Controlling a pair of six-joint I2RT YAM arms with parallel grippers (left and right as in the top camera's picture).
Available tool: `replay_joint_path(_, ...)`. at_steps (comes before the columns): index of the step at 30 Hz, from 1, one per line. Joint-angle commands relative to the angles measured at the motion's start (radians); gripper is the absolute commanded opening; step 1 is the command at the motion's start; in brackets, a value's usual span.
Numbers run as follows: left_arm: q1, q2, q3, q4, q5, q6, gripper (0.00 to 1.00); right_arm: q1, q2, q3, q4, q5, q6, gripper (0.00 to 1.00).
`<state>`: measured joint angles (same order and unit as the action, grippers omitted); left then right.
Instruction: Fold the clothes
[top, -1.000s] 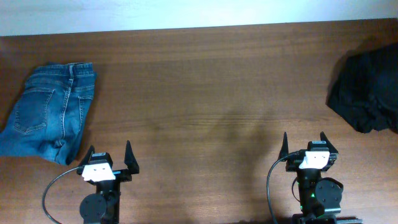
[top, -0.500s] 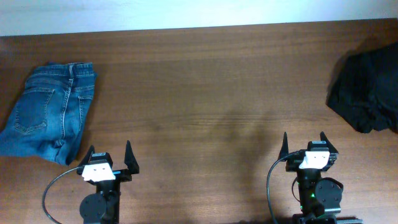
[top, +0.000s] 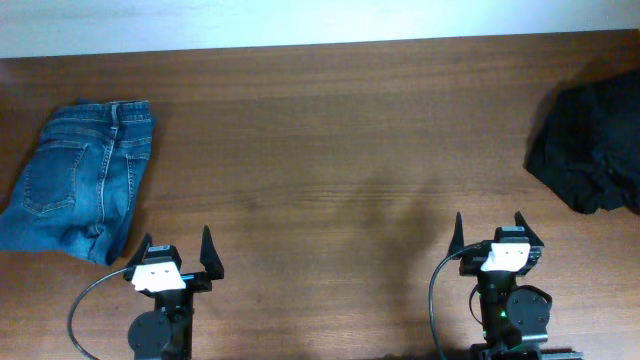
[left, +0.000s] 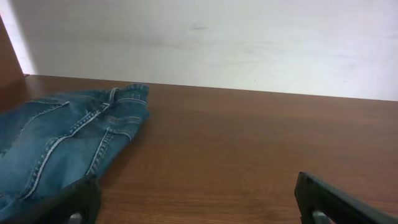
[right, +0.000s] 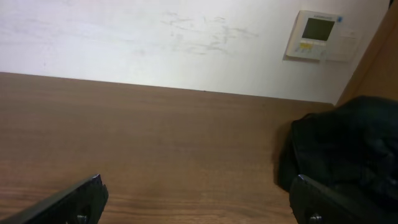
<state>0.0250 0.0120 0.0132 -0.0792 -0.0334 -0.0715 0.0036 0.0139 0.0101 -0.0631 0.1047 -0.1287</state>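
Note:
A crumpled heap of black clothes (top: 590, 145) lies at the table's far right edge; it also shows at the right of the right wrist view (right: 348, 149). My left gripper (top: 177, 247) is open and empty near the front edge at the left. My right gripper (top: 488, 230) is open and empty near the front edge, well in front of the black heap. In the wrist views the left gripper's (left: 199, 199) and the right gripper's (right: 199, 199) fingers stand wide apart over bare wood.
Folded blue jeans (top: 78, 180) lie at the far left, also in the left wrist view (left: 56, 143). The brown wooden table (top: 330, 150) ends at a white wall behind. A wall thermostat (right: 317, 34) shows in the right wrist view.

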Motion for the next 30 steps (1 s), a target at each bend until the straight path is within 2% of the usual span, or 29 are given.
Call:
replay_joint_path(1, 0.002, -0.002, -0.004, -0.001, 0.012, 0.012, 0.99, 0.008, -0.01, -0.005, -0.008, 0.001, 0.064, 0.99)
replay_joint_path(8, 0.002, 0.0, 0.057, -0.034, 0.015, 0.013, 0.99, 0.008, 0.011, 0.056, -0.012, 0.017, 0.071, 0.99)
replay_joint_path(14, 0.002, 0.05, 0.183, -0.067, 0.011, 0.013, 0.99, 0.008, 0.153, 0.187, -0.037, 0.065, 0.07, 0.99)
replay_joint_path(22, 0.002, 0.303, 0.399, -0.106, 0.008, 0.013, 1.0, 0.008, 0.533, 0.48, -0.108, 0.064, 0.07, 0.99)
replay_joint_path(30, 0.002, 0.659, 0.762, -0.361, 0.032, 0.013, 0.99, 0.008, 0.966, 0.892, -0.417, 0.056, 0.069, 0.99)
